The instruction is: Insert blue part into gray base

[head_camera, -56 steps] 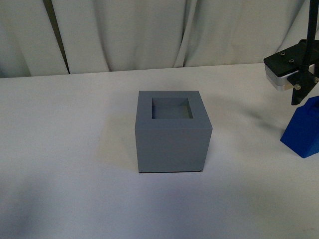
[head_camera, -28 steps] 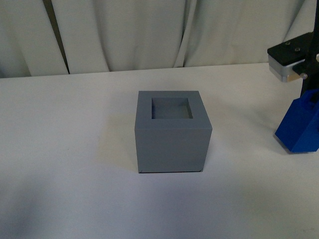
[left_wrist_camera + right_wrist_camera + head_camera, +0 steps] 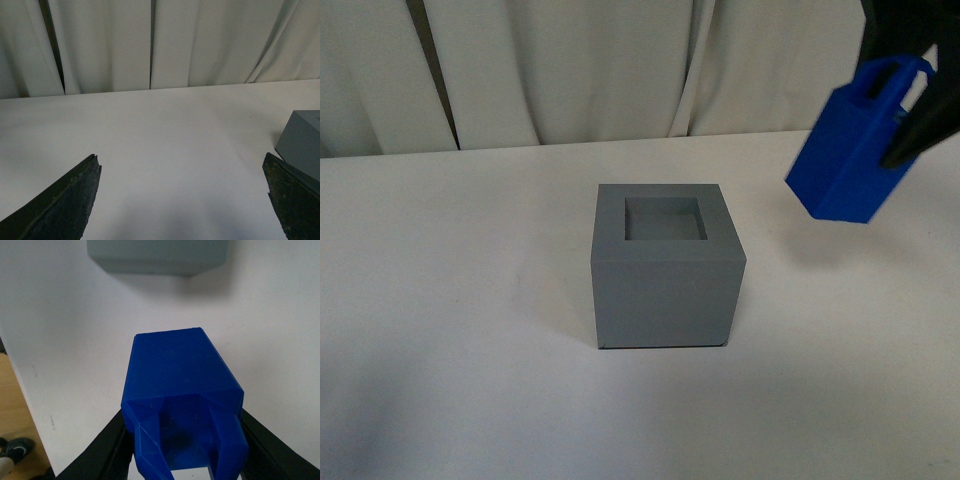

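Observation:
The gray base (image 3: 665, 265) sits mid-table, its square recess facing up and empty. To its right, above the table, the blue part (image 3: 852, 150) hangs tilted, lifted clear of the surface. My right gripper (image 3: 898, 95) is shut on its handle end at the frame's top right edge. In the right wrist view the blue part (image 3: 180, 390) fills the space between the black fingers (image 3: 107, 450), with the gray base (image 3: 157, 257) beyond it. My left gripper (image 3: 182, 200) is open over bare table, a corner of the gray base (image 3: 302, 142) beside one finger.
A white table (image 3: 450, 300) carries the base, with a pale curtain (image 3: 570, 70) hanging behind it. The right wrist view shows the table's edge, wooden floor (image 3: 15, 405) and a shoe (image 3: 12, 450) beyond it.
The blue part has risen from beside the table's right edge and swung left toward the gray base, tilting more. The right gripper rose with it. The base stayed put.

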Robot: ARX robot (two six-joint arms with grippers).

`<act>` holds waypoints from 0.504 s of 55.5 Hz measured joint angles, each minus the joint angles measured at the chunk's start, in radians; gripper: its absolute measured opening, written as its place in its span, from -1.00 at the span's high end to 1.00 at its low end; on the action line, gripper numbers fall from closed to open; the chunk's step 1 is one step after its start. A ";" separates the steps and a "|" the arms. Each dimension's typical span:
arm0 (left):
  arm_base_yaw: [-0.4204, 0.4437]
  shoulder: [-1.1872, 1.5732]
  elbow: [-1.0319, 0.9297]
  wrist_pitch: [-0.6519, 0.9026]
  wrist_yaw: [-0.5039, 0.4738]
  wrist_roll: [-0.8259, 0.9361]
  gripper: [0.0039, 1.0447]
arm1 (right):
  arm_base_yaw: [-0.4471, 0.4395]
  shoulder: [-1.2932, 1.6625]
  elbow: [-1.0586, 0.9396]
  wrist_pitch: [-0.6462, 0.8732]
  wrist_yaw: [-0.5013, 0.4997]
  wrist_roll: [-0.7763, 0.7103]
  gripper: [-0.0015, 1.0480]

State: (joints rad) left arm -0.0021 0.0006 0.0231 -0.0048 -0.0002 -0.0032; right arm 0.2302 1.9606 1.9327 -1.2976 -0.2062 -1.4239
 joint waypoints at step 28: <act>0.000 0.000 0.000 0.000 0.000 0.000 -0.89 | 0.174 0.023 0.152 -0.062 0.040 0.132 0.08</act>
State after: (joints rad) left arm -0.0021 0.0006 0.0231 -0.0048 -0.0002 -0.0032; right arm 0.4046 1.9835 2.0850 -1.3598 -0.1661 -1.2922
